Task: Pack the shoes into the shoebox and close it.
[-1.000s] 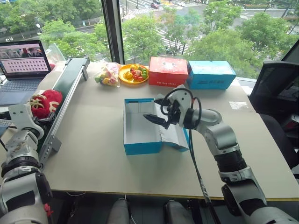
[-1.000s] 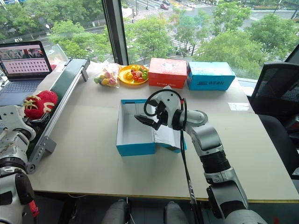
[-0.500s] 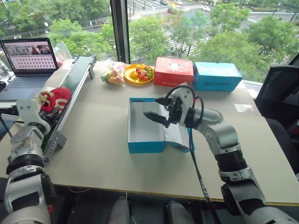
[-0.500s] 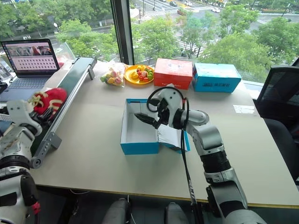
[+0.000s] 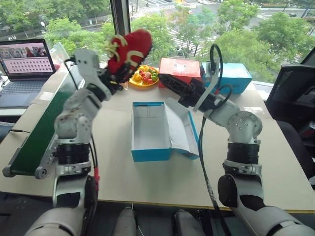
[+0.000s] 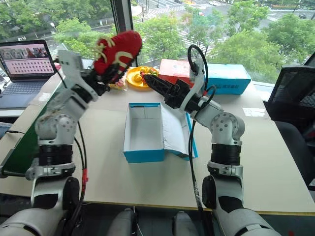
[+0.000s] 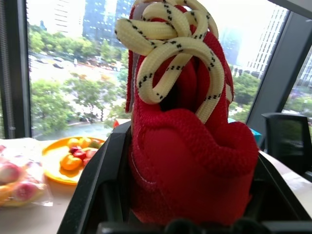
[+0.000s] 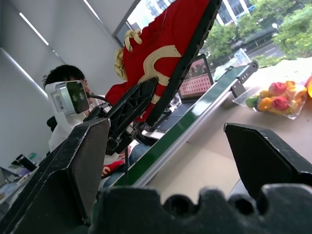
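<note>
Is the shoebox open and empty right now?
Open and empty. The shoebox shows a bare white inside, its flap lid folded out to the side; the red shoe is held above the table.

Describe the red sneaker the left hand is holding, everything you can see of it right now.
The red sneaker looks like soft knit fabric, with thick cream laces flecked black, a cream arch-shaped logo on its side and a dark sole. The left hand is shut on it, black fingers pressing both sides. It is held high in the air, tilted, above the table and to the left of the open shoebox, touching nothing else. The open right hand points toward it, apart.
</note>
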